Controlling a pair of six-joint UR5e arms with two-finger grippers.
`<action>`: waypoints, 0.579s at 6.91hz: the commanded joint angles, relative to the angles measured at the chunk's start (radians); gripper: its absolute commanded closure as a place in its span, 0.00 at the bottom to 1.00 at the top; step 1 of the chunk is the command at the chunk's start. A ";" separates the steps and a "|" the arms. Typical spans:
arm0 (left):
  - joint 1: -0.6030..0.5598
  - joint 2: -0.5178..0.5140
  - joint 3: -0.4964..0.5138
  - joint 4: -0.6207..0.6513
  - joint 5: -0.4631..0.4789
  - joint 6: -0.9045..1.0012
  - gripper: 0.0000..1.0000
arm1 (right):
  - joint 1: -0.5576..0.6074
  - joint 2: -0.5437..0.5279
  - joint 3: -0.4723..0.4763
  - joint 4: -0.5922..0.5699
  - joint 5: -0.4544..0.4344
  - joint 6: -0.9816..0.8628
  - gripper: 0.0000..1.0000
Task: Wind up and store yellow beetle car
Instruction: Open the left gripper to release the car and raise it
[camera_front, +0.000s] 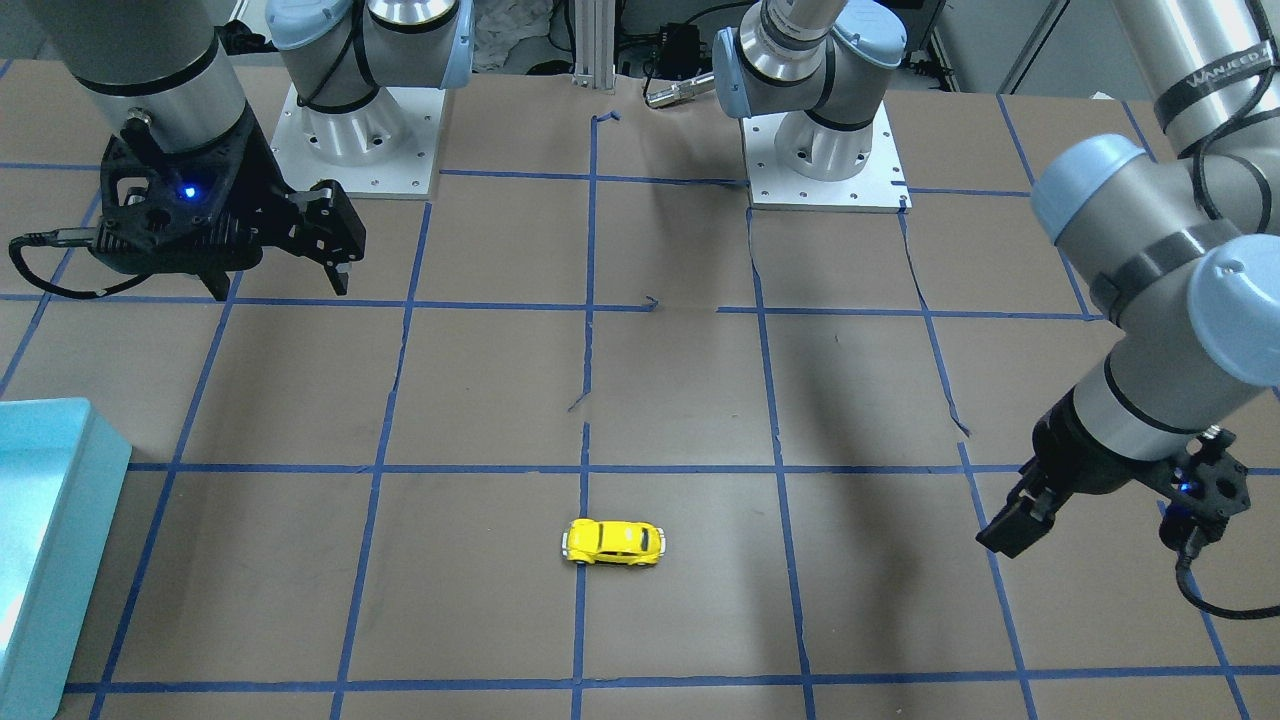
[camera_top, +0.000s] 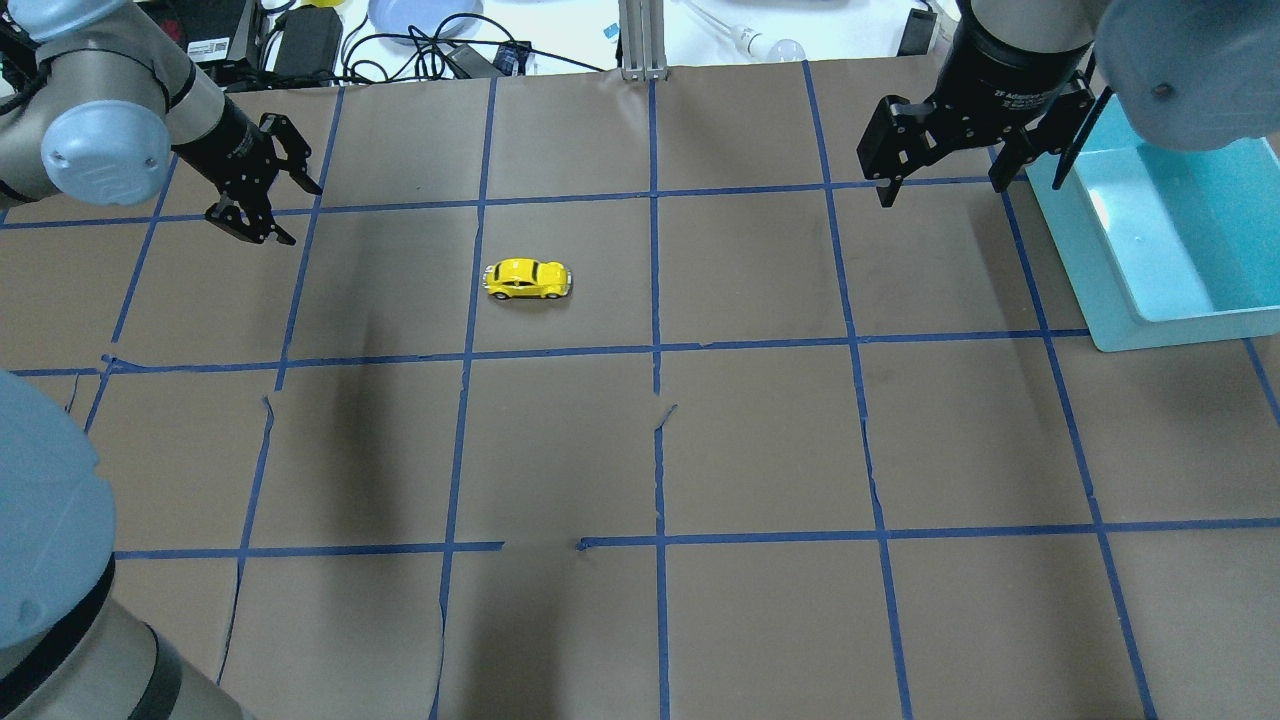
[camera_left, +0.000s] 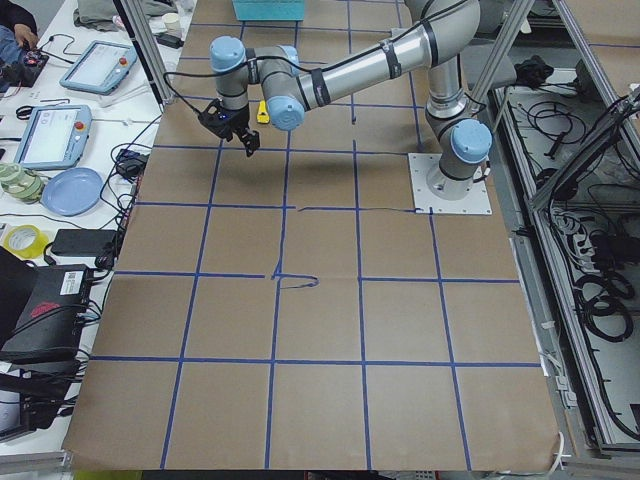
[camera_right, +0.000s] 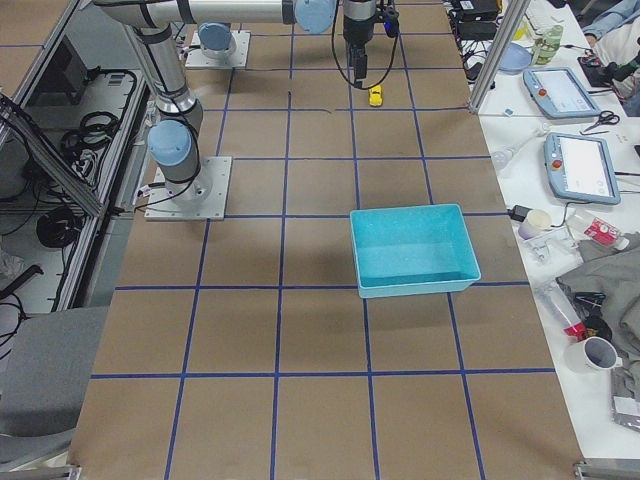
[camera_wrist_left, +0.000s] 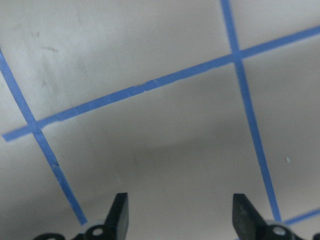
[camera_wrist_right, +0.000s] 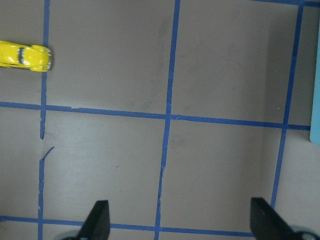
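- Step in hand, as I judge it: the car has been released and is rolling. Neither gripper touches anything, and the car has been grasped and wound, but is yet to be stored.
- Left gripper (camera_top: 298, 213): in the overhead view it hangs at about 10 o'clock from the middle of the table (camera_top: 760, 440). Its fingers are spread wide with nothing between them. The left wrist view shows only bare surface and blue tape (camera_wrist_left: 150, 87) beneath. The arm comes in from the 10 o'clock corner, fingers pointing almost straight down.
- Yellow beetle car (camera_top: 528, 279): on its wheels at about 11 o'clock from the middle. It lies along the 9-to-3 line just beside a tape line, well apart from both grippers. The left gripper is at its 10 o'clock, the right at its 2 o'clock.
- Right gripper (camera_top: 942, 190): at about 1 o'clock, fingers wide apart and holding nothing. They point straight down, judging by its wrist view, which catches the car at its upper left edge.
- Blue bin (camera_top: 1170, 333): at about 2 o'clock, just beside the right gripper.
- Next move, by my reckoning: one gripper travels over the car, drops low and closes squarely across its narrow body. The car is small and glossy, so an off-centre pinch could squirt it away.
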 joint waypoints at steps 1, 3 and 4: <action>-0.063 0.094 0.043 -0.100 0.041 0.330 0.00 | 0.000 0.000 0.000 0.000 0.000 0.000 0.00; -0.069 0.174 0.040 -0.255 0.041 0.467 0.00 | 0.000 -0.001 0.000 0.000 0.000 0.000 0.00; -0.071 0.202 0.035 -0.282 0.042 0.467 0.00 | 0.000 0.000 0.000 0.000 0.002 0.000 0.00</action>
